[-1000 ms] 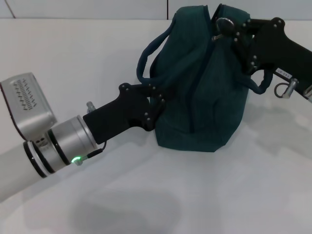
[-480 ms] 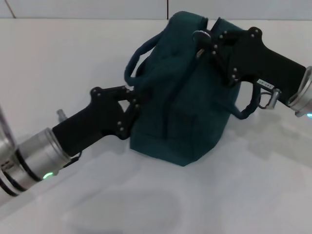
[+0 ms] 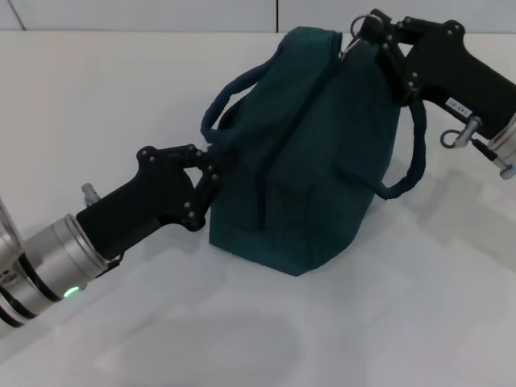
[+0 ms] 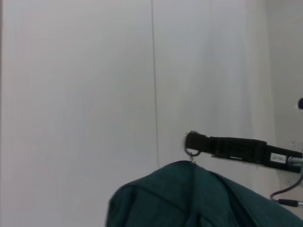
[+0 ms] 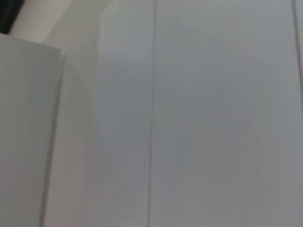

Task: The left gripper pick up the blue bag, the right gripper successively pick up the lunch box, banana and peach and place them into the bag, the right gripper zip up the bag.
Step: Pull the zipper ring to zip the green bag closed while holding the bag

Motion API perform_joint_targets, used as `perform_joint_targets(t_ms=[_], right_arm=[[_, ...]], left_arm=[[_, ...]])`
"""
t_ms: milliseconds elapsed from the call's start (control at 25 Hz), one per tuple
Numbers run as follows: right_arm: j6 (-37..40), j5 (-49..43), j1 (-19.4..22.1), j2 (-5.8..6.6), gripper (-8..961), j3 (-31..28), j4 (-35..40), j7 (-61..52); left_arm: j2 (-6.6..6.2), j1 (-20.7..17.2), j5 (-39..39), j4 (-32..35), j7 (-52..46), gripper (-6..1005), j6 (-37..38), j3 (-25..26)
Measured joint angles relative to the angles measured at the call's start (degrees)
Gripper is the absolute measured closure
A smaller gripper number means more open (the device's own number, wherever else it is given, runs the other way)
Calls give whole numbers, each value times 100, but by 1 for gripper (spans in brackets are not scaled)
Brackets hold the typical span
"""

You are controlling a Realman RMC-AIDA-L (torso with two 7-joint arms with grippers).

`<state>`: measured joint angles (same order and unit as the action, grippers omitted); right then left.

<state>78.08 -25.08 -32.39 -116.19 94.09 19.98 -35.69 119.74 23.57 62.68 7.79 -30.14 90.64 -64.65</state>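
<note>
A small white label [image 3: 456, 104] is seen on the side of the right gripper [image 3: 360, 34] in the head view, and the same label [image 4: 276, 158] is seen in the left wrist view. Dark characters are printed on it, but they are too small to be read in either view. No other text, brand, number or sign can be made out on the bag [image 3: 314, 153], the left gripper [image 3: 211, 164] or the table [image 3: 113, 97]. Nothing legible is shown in the right wrist view.
</note>
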Motion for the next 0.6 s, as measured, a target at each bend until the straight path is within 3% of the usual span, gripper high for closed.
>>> perform_joint_targets(t_ms=[280, 600], right_arm=[[-6, 286, 73, 0, 936, -55, -120, -2], [-15, 356, 101, 13, 936, -67, -176, -8]], left_arm=[[-30, -11, -419, -8, -19, 949, -170, 11], [-226, -96, -778, 2, -245, 972, -249, 16]])
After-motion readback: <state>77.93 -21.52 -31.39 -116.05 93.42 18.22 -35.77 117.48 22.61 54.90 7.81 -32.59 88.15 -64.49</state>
